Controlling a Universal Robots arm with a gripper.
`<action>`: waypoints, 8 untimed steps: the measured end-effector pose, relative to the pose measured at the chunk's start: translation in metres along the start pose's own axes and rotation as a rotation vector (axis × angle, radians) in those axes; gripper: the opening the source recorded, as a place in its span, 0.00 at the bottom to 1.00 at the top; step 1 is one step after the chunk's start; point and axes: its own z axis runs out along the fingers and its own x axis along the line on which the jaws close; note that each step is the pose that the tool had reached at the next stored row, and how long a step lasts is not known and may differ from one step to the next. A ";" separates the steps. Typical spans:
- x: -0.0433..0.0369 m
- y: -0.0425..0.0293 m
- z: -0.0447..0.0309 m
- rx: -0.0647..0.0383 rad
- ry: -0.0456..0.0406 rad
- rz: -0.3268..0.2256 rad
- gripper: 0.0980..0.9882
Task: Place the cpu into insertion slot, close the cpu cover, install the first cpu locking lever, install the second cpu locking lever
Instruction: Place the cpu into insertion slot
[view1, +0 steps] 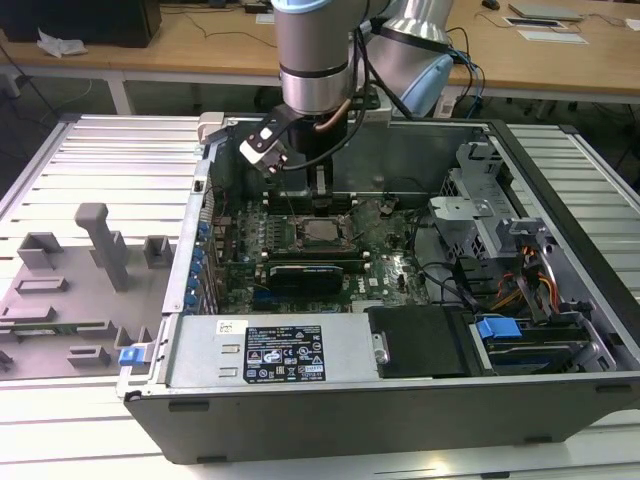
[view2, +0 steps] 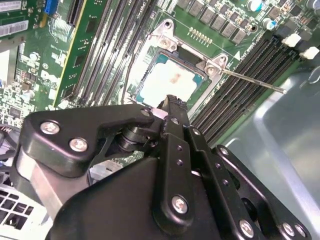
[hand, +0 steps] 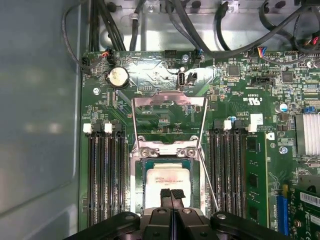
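My black two-finger gripper (hand: 171, 196), fingertips closed on nothing, is sitting over the small silver-grey square cpu (hand: 167, 175). In the exterior view the cpu is lying at 6 o'clock from my gripper, in the black-rimmed square insertion slot (hand: 142, 174). The thin silver metal-frame cpu cover (hand: 170, 100) is standing open. I am judging that any press should be centred and light.

In the exterior view, a table (view1: 110, 150) of silver ribbed metal slats takes the front. Behind it runs a long desk (view1: 200, 45) with a light wooden top and white legs (view1: 118, 92). On the desk lie papers (view1: 550, 35) and a black box (view1: 80, 18). The floor (view1: 190, 95) under the desk is dark. The light is even.
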 end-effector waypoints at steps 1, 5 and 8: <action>0.0000 0.0000 0.0000 0.000 -0.0001 0.000 0.01; 0.0000 0.0042 0.0008 0.069 -0.0013 0.000 0.01; 0.0000 0.0060 0.0011 0.069 -0.0012 0.000 0.01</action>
